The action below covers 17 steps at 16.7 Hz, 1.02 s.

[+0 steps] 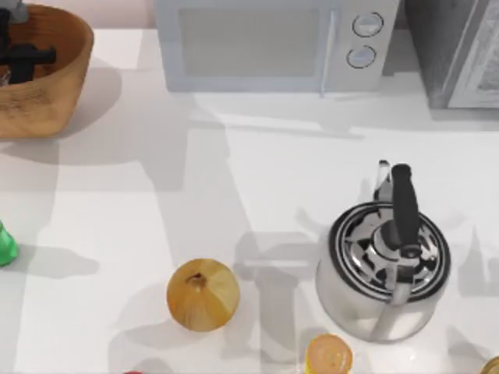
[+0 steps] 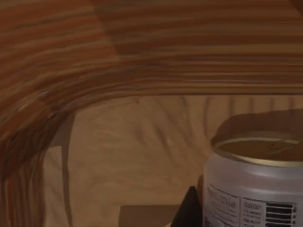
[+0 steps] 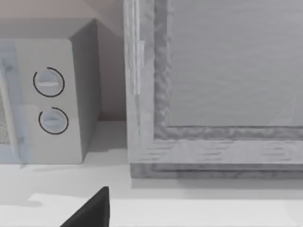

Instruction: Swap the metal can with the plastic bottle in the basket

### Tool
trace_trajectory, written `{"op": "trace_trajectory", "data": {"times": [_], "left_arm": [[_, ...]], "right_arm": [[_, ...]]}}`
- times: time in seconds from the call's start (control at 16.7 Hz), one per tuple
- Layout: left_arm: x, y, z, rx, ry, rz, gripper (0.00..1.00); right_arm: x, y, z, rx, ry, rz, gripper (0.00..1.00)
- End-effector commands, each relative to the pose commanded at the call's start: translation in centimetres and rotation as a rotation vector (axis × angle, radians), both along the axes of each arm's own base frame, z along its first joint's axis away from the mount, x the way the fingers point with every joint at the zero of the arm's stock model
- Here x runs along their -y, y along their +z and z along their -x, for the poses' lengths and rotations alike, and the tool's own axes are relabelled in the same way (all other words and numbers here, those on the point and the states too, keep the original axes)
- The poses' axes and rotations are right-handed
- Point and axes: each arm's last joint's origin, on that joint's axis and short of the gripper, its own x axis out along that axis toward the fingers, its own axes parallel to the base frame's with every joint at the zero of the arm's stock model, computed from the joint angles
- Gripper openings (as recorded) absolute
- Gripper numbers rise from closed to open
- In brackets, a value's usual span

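The brown woven basket (image 1: pixel 74 74) stands at the table's far left corner, and my left gripper (image 1: pixel 23 56) hangs down inside it. Within the ribbed basket wall (image 2: pixel 142 56), the left wrist view shows the metal can (image 2: pixel 255 189) upright, with a dull gold top and a pale printed label. One dark finger (image 2: pixel 189 210) presses against its side, so the gripper is shut on the can. The green plastic bottle (image 1: pixel 5 245) stands on the table at the left edge, outside the basket. Near the back right, the right arm is parked, with a single dark finger (image 3: pixel 92 210) showing.
A microwave (image 1: pixel 273 43) and a second grey appliance (image 1: pixel 460 51) line the back edge. A steel kettle (image 1: pixel 386 265) stands at the right, an onion (image 1: pixel 203 294) at front centre, and a yellow-orange container (image 1: pixel 328 356) at the front edge.
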Motion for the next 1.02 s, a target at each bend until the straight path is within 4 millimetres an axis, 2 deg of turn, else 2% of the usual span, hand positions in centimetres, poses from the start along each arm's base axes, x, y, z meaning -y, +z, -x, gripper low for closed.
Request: {"op": "trace_trajectory", "data": {"times": [0.36,0.42,0.6,0.72,0.84,1.02], "left_arm": [[0.0,0.0,0.0,0.0,0.0,0.0,0.0],[-0.1,1.9,0.2,0.034,0.005,-0.01,0.0],[-0.1,2.8,0.3,0.061,0.006,-0.014,0.0],[0.2,4.8,0.7,0.123,0.004,-0.022,0.0],[0.7,7.9,1.6,0.209,0.001,-0.033,0.0],[1.7,13.7,4.9,0.364,-0.005,-0.048,0.0]], "right_arm": [[0.0,0.0,0.0,0.0,0.0,0.0,1.0],[0.0,0.0,0.0,0.0,0.0,0.0,1.0],[0.0,0.0,0.0,0.0,0.0,0.0,1.0],[0.0,0.0,0.0,0.0,0.0,0.0,1.0],[0.0,0.0,0.0,0.0,0.0,0.0,1.0],[0.0,0.0,0.0,0.0,0.0,0.0,1.0]]}}
